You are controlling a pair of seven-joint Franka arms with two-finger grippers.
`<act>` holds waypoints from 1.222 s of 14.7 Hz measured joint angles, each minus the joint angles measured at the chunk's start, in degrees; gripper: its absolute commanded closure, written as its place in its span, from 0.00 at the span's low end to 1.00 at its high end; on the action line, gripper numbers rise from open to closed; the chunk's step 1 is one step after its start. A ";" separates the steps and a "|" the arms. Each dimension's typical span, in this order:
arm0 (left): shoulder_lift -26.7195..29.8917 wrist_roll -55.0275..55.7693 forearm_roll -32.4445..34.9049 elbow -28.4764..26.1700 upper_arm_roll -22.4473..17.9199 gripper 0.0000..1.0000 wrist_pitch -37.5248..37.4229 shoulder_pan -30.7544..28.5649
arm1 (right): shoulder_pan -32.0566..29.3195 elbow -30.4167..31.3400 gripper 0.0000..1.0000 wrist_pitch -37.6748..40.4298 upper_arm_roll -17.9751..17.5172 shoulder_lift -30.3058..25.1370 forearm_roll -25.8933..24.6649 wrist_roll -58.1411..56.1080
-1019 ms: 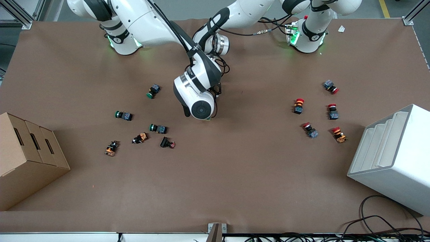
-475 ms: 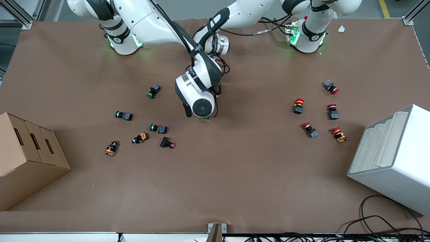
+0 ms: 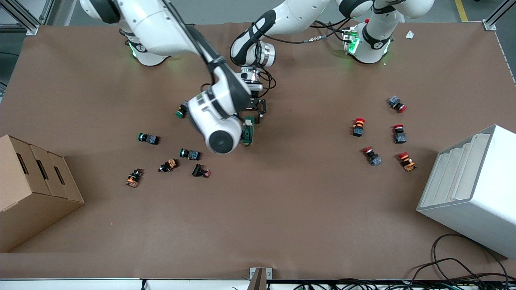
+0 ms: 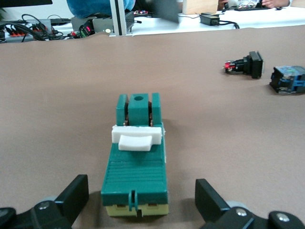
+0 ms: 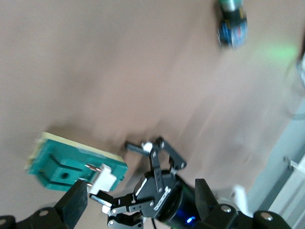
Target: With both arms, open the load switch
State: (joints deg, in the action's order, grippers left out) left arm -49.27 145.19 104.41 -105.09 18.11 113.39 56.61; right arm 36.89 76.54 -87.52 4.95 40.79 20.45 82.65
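Observation:
The load switch (image 3: 248, 132) lies on the brown table near the middle, a dark green block with a white tab (image 4: 137, 140) and a cream underside. In the left wrist view the load switch (image 4: 137, 164) sits flat, and my left gripper (image 4: 140, 205) is open at table height. One of its fingers (image 4: 72, 194) stands on each side of the switch's end, with a gap on both sides. My right gripper (image 5: 138, 210) is open and empty in the air, over the load switch (image 5: 71, 167) and the left gripper (image 5: 152, 191). In the front view the right wrist (image 3: 219, 135) hides its fingers.
Green push-buttons (image 3: 148, 138), orange ones (image 3: 168, 165) and a black one (image 3: 200, 171) lie toward the right arm's end. Red push-buttons (image 3: 358, 126) lie toward the left arm's end. A cardboard box (image 3: 32, 181) and a white rack (image 3: 471, 189) stand at the table's ends.
The right arm has risen and moved a little toward its own end of the table, so more of the load switch now shows in the front view. The left gripper has stayed put.

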 measured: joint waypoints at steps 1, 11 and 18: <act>0.00 -0.42 -0.99 0.25 0.00 0.00 0.00 -0.11 | -1.94 -0.56 0.00 0.27 0.04 -0.95 -3.20 -6.45; 0.30 -11.85 -22.33 8.51 1.70 0.00 0.35 -1.31 | -21.92 -1.04 0.00 -4.27 0.43 -10.34 -16.56 -60.94; 5.99 -32.19 -43.37 21.84 1.76 0.00 0.36 -7.29 | -31.60 -1.05 0.00 -4.00 0.41 -16.07 -20.31 -79.96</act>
State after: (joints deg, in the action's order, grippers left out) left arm -43.28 113.00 61.04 -83.25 19.87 113.75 49.32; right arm 5.29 75.49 -91.53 5.36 24.72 0.14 2.69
